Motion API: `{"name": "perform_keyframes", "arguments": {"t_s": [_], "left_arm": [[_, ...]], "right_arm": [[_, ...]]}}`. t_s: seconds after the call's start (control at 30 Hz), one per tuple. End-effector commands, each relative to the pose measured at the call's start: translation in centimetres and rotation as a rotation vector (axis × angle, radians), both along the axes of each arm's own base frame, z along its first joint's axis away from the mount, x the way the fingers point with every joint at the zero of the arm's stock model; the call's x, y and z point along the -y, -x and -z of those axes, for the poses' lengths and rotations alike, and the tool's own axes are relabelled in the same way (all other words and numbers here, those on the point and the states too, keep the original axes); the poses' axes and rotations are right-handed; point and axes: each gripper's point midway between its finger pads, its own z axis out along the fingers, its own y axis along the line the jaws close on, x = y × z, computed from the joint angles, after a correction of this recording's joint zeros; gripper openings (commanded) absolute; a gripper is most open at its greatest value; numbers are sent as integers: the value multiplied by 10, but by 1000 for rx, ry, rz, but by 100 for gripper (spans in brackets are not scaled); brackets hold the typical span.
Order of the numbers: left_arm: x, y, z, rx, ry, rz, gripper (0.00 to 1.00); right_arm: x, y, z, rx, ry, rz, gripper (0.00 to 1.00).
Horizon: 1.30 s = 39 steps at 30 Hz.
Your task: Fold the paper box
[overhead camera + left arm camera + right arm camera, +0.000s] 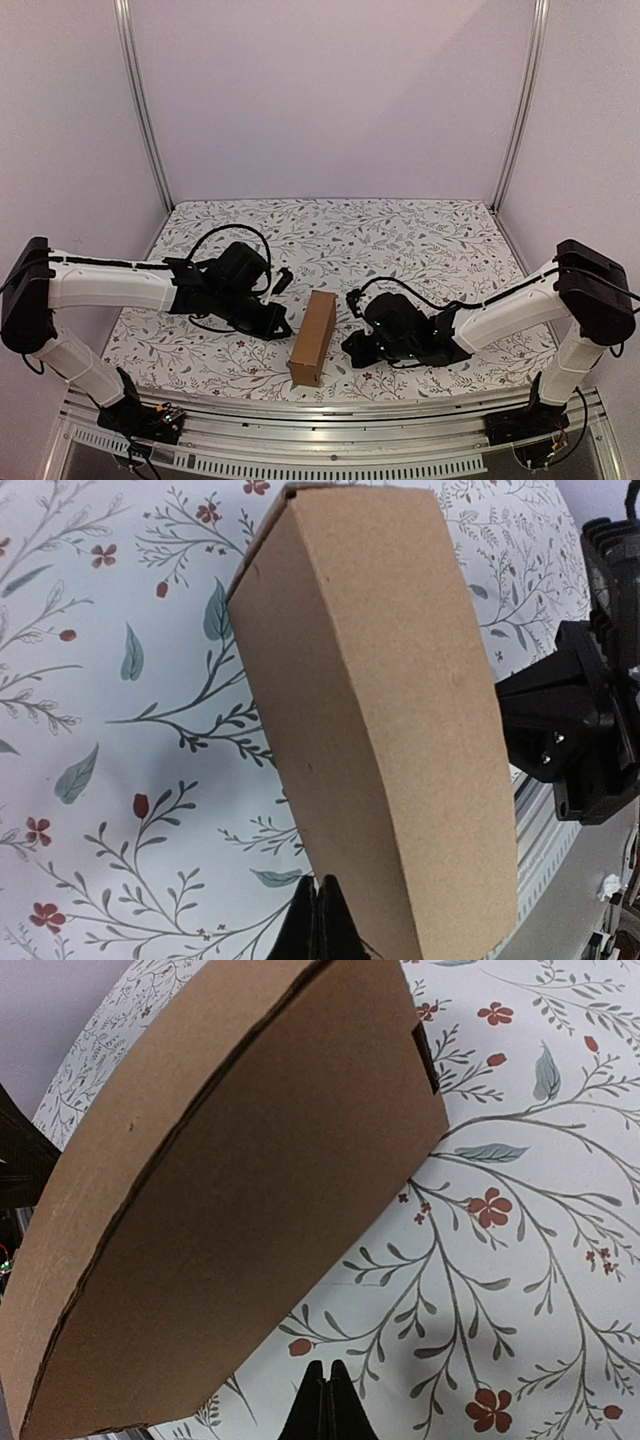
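The paper box is a closed brown carton lying lengthwise on the floral cloth, its near end close to the table's front edge. My left gripper sits just left of it, shut and empty. In the left wrist view the paper box fills the middle, and the shut gripper is right at its lower side; contact cannot be told. My right gripper is just right of the carton, also shut on nothing. In the right wrist view the paper box lies a short gap ahead of that gripper.
The floral tablecloth covers the table. A metal rail runs along the front edge just below the carton's near end. Aluminium posts and pale walls enclose the back and sides. The right arm's black gripper body shows beyond the carton.
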Motion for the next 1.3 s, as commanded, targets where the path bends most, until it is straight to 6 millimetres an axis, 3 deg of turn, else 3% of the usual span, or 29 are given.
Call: {"name": "perform_keyframes", "arguments": {"t_s": [0.0, 0.3, 0.67, 0.83, 1.07, 1.27], "left_arm": [[1, 3, 8, -38, 28, -10, 0], [27, 1, 3, -57, 92, 38, 0], [39, 4, -15, -39, 143, 52, 0], [30, 3, -11, -24, 103, 35, 0], [20, 0, -14, 8, 69, 20, 0], [21, -4, -23, 30, 66, 21, 0]], "right_arm": [[-12, 9, 12, -92, -85, -8, 0], [-35, 12, 32, -186, -159, -8, 0], [-72, -10, 47, -186, -202, 37, 0], [-56, -19, 64, -158, -142, 81, 0], [-4, -22, 89, -150, -19, 143, 0], [30, -21, 87, -95, 96, 160, 1]]}}
